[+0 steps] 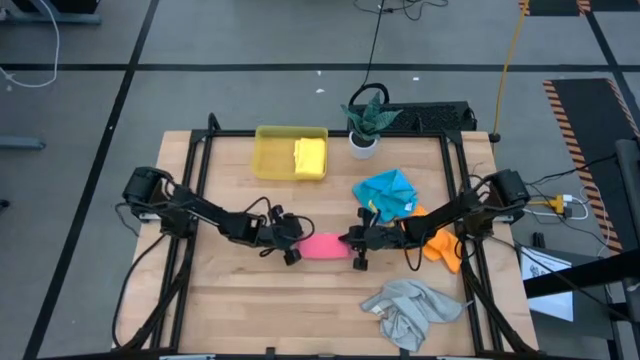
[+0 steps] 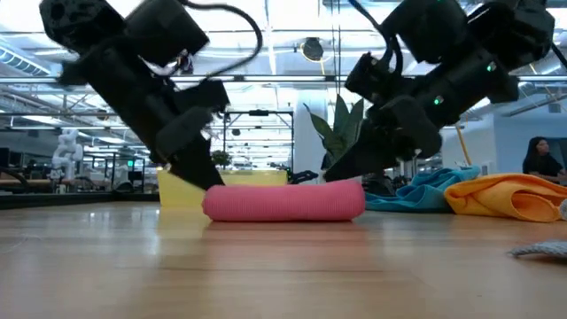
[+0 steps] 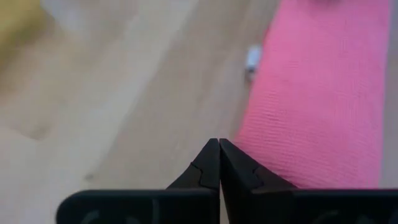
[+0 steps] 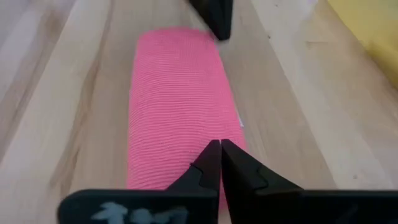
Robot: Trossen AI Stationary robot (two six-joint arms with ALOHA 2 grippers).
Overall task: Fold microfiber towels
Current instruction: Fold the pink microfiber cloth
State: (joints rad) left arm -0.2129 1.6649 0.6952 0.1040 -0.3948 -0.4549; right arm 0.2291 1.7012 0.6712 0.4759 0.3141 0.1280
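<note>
The pink towel (image 1: pixel 322 246) lies on the table as a narrow folded strip, flat between my two grippers. My left gripper (image 1: pixel 297 243) is shut at the strip's left end, slanting down from the left. My right gripper (image 1: pixel 352 244) is shut at the strip's right end, slanting down from the right. Low view: the pink towel (image 2: pixel 283 201) looks like a low roll. A yellow towel (image 1: pixel 311 157) lies in the yellow tray (image 1: pixel 270 160). Blue (image 1: pixel 388 192), orange (image 1: pixel 443 247) and grey (image 1: pixel 410 312) towels lie loose on the right. My left gripper has its shut fingertips (image 3: pixel 211 155) right at the edge of the pink towel's left end (image 3: pixel 249 140), coming slantwise from above and the table's left; I cannot tell whether they touch it. My right gripper has its shut fingertips (image 4: pixel 214 155) over the top of the towel's right end (image 4: pixel 180 149), slanting down from the table's right; whether they press on it I cannot tell. The towel lies flat on the table.
A potted plant (image 1: pixel 365 125) stands at the far edge, right of the tray. The blue and orange towels lie close behind and beside my right arm. Bare wood stretches along the near side, left of the grey towel.
</note>
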